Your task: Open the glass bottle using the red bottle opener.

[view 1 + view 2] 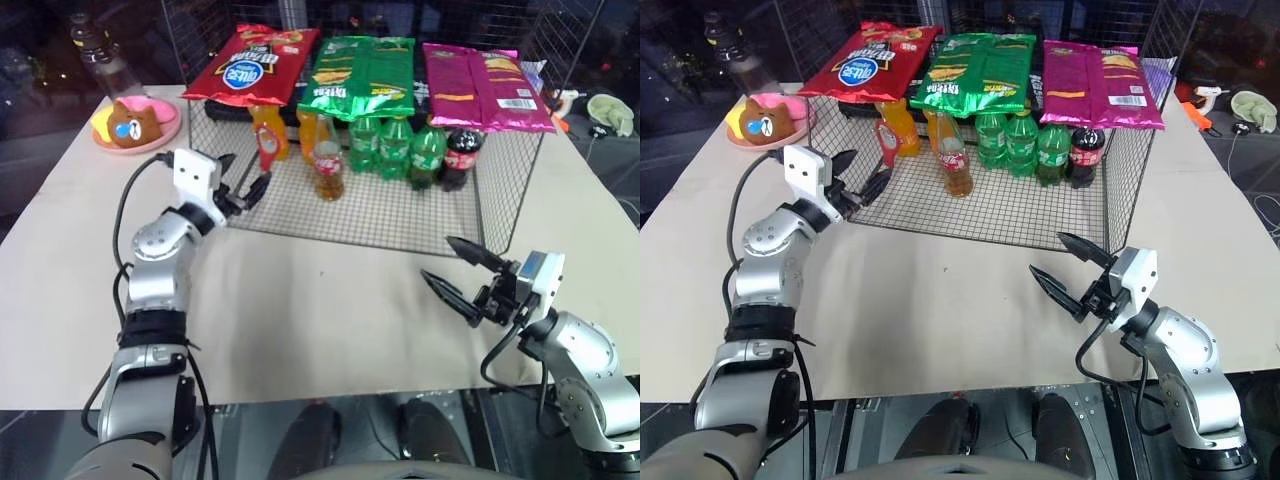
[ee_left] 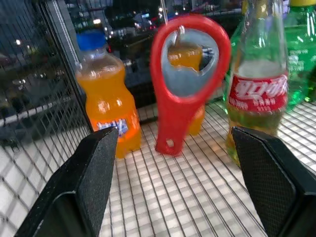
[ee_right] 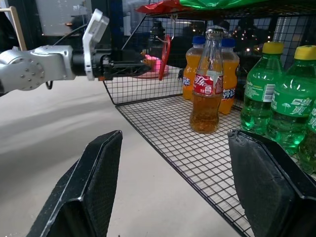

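The red bottle opener (image 2: pixel 183 84) hangs loop-up inside the wire rack, in front of an orange bottle. The glass bottle (image 1: pixel 328 170) stands upright on the rack floor just right of it, amber drink inside, red-and-white label, cap on. My left gripper (image 1: pixel 245 172) is open at the rack's left front corner, pointing at the opener from a short way off and touching nothing. My right gripper (image 1: pixel 438 257) is open and empty above the table in front of the rack's right half, aimed toward the bottle (image 3: pixel 206 94).
The wire rack (image 1: pixel 380 225) carries snack bags (image 1: pixel 360 70) on top and holds orange bottles (image 2: pixel 106 106), green bottles (image 1: pixel 395 148) and a dark cola bottle (image 1: pixel 461 155). A pink plate with a bear toy (image 1: pixel 135 122) sits at the back left. Bare table lies before the rack.
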Robot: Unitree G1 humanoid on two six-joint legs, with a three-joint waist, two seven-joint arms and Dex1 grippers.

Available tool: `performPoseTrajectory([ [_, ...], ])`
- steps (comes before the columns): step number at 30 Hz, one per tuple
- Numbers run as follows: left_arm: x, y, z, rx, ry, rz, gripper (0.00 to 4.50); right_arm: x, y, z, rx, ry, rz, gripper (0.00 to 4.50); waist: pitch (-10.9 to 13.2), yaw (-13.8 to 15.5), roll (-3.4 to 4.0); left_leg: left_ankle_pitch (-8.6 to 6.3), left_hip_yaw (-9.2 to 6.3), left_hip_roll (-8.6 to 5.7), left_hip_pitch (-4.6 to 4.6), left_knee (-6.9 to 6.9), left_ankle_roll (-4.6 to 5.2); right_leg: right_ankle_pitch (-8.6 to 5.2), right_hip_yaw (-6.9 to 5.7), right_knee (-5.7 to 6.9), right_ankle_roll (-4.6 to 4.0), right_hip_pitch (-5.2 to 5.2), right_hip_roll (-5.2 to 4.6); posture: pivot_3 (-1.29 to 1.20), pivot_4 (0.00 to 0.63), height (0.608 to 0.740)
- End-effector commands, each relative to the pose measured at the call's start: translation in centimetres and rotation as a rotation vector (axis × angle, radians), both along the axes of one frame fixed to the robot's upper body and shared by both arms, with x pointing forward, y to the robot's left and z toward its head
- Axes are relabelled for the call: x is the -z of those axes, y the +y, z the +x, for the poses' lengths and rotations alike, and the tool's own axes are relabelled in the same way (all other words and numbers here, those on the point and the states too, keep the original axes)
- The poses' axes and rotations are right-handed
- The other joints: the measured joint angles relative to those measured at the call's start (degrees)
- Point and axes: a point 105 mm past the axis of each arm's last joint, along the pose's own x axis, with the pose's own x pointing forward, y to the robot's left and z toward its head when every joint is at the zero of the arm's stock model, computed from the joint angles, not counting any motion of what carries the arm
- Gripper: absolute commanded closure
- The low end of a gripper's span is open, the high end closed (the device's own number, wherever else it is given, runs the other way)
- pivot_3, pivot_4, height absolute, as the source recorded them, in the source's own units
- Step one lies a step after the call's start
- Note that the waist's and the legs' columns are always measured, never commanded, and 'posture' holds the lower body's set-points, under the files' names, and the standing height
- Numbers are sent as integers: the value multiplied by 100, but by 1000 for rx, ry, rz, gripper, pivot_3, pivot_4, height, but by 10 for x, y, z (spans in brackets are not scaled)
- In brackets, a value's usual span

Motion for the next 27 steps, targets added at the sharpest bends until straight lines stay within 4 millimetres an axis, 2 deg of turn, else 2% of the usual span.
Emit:
performPoseTrajectory([
  [1, -9, -6, 5, 16, -39, 46, 712, -11, 2, -4, -7, -50, 4, 1069, 0, -1, 0, 0, 1, 0, 0, 0, 0, 0, 1, 1, 0, 0, 0, 0, 150, 740],
  [7, -9, -9, 19, 17, -28, 60, 712, -9, 3, -5, -9, -45, -2, 1069, 2, -2, -3, 0, 0, -2, -1, 4, 1, 0, -1, 3, 0, 0, 3, 0, 150, 740],
  [11, -15, -13, 30, 9, -36, 41, 712, -8, 4, -5, -10, -45, -5, 1069, 3, -5, -4, 0, 0, -4, -2, 5, 1, 0, -1, 4, 0, -1, 4, 0, 150, 740],
  [15, -17, -26, 39, 30, -30, 13, 712, -7, 5, -5, -5, -43, -10, 1069, 3, 3, -6, 0, -1, -7, -4, 9, 1, 0, -4, 6, 1, 0, 3, 0, 150, 740],
  [20, -17, -33, 47, 29, -7, -14, 712, -5, 6, -6, 0, -39, -15, 1069, 5, -18, -9, 1, 1, -10, -5, 10, 1, 0, -2, 8, 1, -4, 5, 0, 150, 740],
  [23, -19, -32, 48, 28, -11, -33, 1414, -4, 6, -7, 3, -38, -20, 999, 5, -28, -9, 1, 2, -10, -6, 10, 1, 0, -1, 11, 1, -7, 9, 0, 150, 740],
  [24, -21, -31, 48, 28, -16, -50, 2008, -4, 5, -7, 7, -37, -22, 999, 5, -27, -9, 1, 2, -10, -6, 10, 1, 0, -1, 11, 1, -7, 9, 0, 150, 740],
  [27, -26, -29, 48, 30, -29, -92, 3352, -3, 4, -7, 13, -33, -25, 999, 5, -26, -9, 1, 2, -9, -6, 11, 1, 0, 0, 11, 1, -8, 8, 0, 150, 740],
])
